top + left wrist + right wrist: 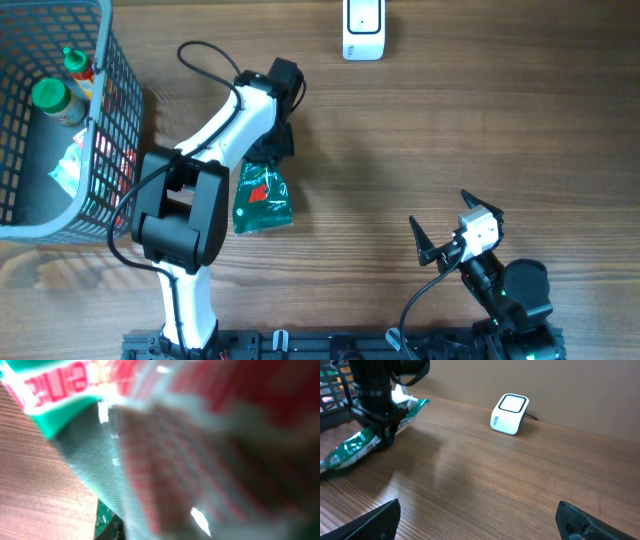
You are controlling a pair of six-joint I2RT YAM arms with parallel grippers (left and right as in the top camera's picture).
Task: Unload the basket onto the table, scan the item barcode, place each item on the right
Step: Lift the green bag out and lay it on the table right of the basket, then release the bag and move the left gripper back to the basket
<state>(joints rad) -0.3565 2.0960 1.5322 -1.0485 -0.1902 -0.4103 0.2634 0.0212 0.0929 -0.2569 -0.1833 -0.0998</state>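
The bench held a scanner at twelve o'clock. The left hand sat on the green packet, likely to carry it there, grip unclear. The right hand hung released.

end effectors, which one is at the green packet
The left end effector, down at the green packet near the basket. The right end effector hangs open, well away from the packet.
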